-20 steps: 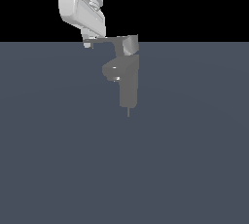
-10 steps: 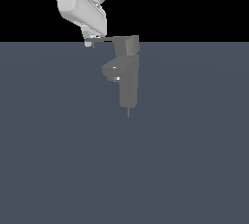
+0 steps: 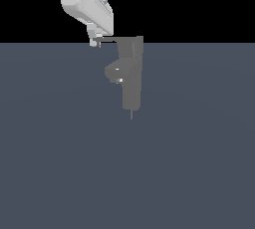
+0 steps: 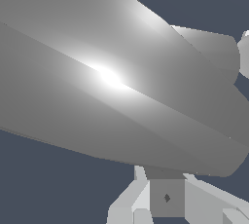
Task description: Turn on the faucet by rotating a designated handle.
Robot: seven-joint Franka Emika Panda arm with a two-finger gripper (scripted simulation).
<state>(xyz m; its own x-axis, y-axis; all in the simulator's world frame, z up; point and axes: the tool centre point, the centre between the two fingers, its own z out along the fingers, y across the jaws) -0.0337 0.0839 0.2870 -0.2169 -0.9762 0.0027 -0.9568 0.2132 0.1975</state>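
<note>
The grey faucet (image 3: 132,86) stands upright in the middle of the exterior view, its short rounded spout (image 3: 116,70) facing the exterior view's left. The handle (image 3: 110,39) is a thin flat lever lying level from the top cap toward the exterior view's left. My white gripper (image 3: 93,42) hangs from above with its fingertips together at the lever's pointed end, touching it or nearly so. In the wrist view the handle (image 4: 112,86) fills most of the picture as a broad shiny grey surface, and the gripper (image 4: 167,198) shows at the edge, shut with nothing held.
The faucet stands on a flat dark blue-grey floor (image 3: 189,163) that runs to a black background. Nothing else shows around it.
My gripper has shifted toward the exterior view's right and slightly up. The lever has hardly moved, still level and pointing left.
</note>
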